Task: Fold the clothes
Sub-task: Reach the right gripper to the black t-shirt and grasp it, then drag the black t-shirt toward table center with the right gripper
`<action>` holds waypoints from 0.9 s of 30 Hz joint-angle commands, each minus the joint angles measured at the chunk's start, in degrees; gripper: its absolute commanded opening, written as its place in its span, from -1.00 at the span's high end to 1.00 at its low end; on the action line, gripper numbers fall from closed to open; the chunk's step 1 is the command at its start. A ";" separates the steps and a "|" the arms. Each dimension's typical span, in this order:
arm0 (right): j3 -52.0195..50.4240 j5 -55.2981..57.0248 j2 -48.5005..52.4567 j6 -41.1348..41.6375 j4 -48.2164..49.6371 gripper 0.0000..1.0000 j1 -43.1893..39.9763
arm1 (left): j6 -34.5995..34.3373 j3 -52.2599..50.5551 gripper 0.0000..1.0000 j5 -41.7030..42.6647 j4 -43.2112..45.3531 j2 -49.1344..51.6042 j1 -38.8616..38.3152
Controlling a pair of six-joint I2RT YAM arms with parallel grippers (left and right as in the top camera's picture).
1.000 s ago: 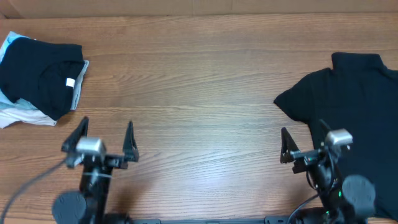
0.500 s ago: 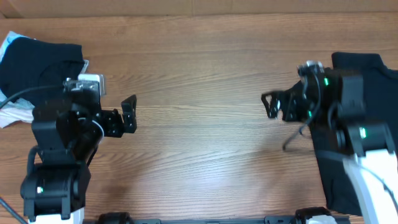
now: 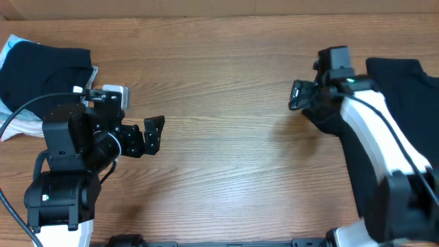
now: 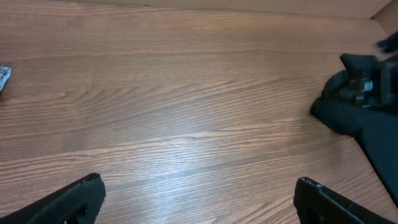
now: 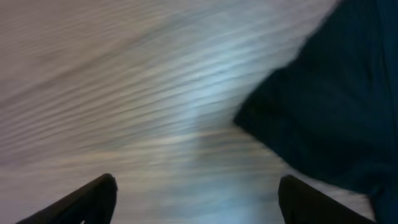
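Right gripper (image 3: 299,96) (image 5: 196,186): fingers spread wide with nothing between them, held over the table (image 3: 226,75) at the tip of the shirt (image 3: 401,116) sleeve. The wrist view is blurred. It shows the dark sleeve edge ahead and to the right of the open fingers.

Left gripper (image 3: 152,134) (image 4: 198,185): also wide open and empty, over bare wood left of centre and well apart from both garments. Its wrist view looks across the table to the right gripper and the sleeve.

Table: brown wood-grain top, bearing all items below.

Shirt: dark and unfolded, lying flat at the right edge of the table. One short sleeve reaches toward the centre. The right arm crosses above the body of the shirt.

Pile (image 3: 41,86): folded clothes in the far left corner. A dark garment lies on top, and lighter cloth shows at the left and lower edges. The left arm's wrist stands just beside its right edge.

Label (image 3: 77,91): small white tag on the dark top garment, near the pile's right side.
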 commanded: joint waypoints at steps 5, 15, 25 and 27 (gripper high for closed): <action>1.29 9.14 10.91 9.55 3.30 -0.58 -1.79 | 1.16 1.42 -1.00 -0.94 -2.16 -0.13 -0.11; 1.16 7.48 15.43 9.55 9.66 -0.40 -3.80 | 1.14 1.42 -1.00 -0.92 -2.62 -0.09 -0.11; 2.14 -6.80 16.33 5.35 9.68 0.85 -3.13 | 1.14 1.44 -1.00 -2.01 -2.80 -0.09 -0.09; 2.86 -16.41 15.50 4.57 9.29 0.92 -1.49 | 1.16 1.44 -1.00 -4.50 -2.38 -0.09 -0.09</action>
